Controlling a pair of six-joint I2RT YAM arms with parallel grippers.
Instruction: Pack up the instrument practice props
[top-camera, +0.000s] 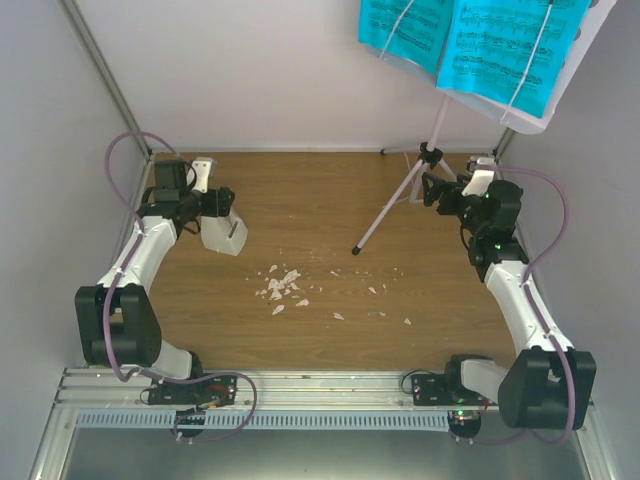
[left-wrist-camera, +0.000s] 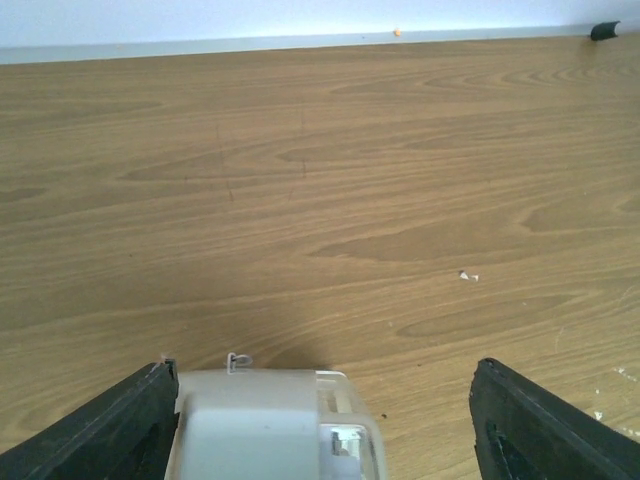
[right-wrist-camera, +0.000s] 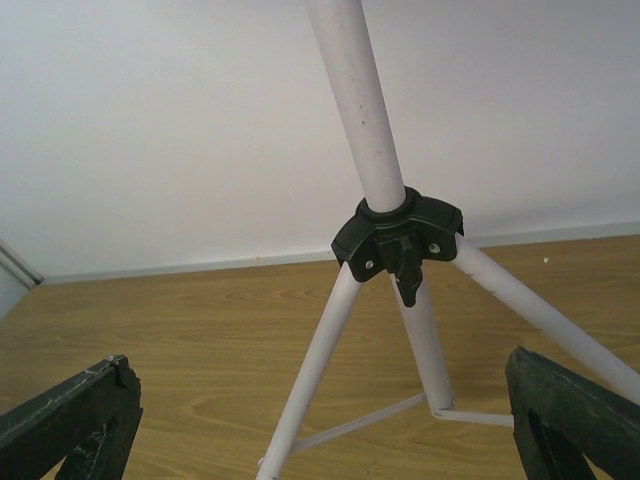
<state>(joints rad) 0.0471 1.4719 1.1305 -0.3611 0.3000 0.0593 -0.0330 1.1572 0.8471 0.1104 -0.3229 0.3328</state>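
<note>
In the overhead view, the left gripper (top-camera: 218, 205) is seen at the upper left of the frame, set low over the small white pyramid metronome (top-camera: 226, 232), which stands on the wooden desk (top-camera: 300, 190). In the left wrist view the metronome (left-wrist-camera: 275, 425) is found at the bottom edge, between the black fingers (left-wrist-camera: 110, 430) of that gripper. It sits close against the finger on the left of the frame, though contact cannot be confirmed. A wide strip of bare desk is left before the finger on the right, so the jaws are spread wide and nothing is clamped.

Scattered white crumbs (top-camera: 282, 285) are seen at the centre of the overhead view, well apart from the metronome.

Toward the upper right, the pale-lilac music stand (top-camera: 438, 125) is planted on the desk, with one leg reaching toward the centre of the frame. The cyan sheet-music pages (top-camera: 470, 35) are carried on its perforated plate at the top right edge.

The right gripper (top-camera: 432, 190) is held at the right of the frame, just beside the stand's black hub (top-camera: 430, 155). In the right wrist view its fingers (right-wrist-camera: 70, 420) are seen at the two lower corners, far apart. The hub (right-wrist-camera: 400, 235) and pole are framed between them farther off, and nothing is grasped.
</note>
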